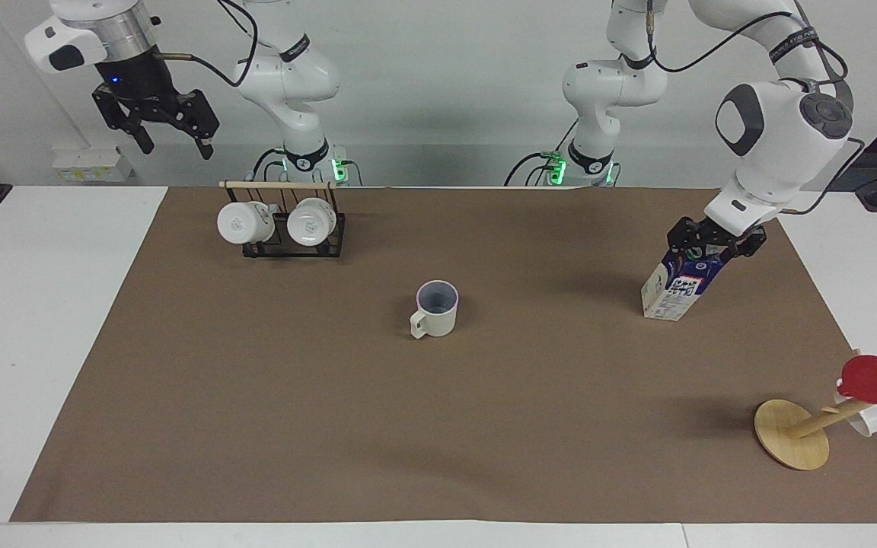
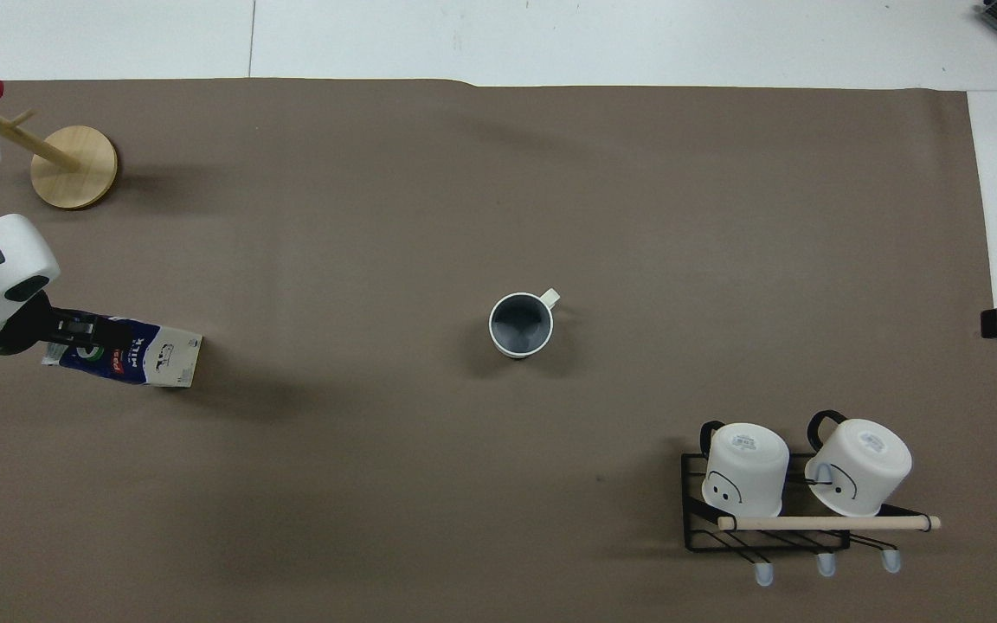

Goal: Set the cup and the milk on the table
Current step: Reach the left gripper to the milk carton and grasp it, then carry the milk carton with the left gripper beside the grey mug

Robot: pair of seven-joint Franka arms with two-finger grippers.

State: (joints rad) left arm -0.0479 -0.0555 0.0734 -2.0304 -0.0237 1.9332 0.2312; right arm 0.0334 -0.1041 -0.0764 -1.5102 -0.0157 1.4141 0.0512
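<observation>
From across the bench (image 1: 65,342) you see the left hand (image 1: 705,245) at the milk (image 1: 673,293) top, grip unclear, the right hand (image 1: 172,137) raised, spread wide. From overhead, your cup (image 2: 521,325) stands mid-mat, milk (image 2: 148,355) toward the left arm's end.

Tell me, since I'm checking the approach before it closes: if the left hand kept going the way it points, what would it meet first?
The milk. The left hand points down at the carton's gable top and already sits around it, with nothing in between. Whether its fingers already touch the carton cannot be told.
</observation>
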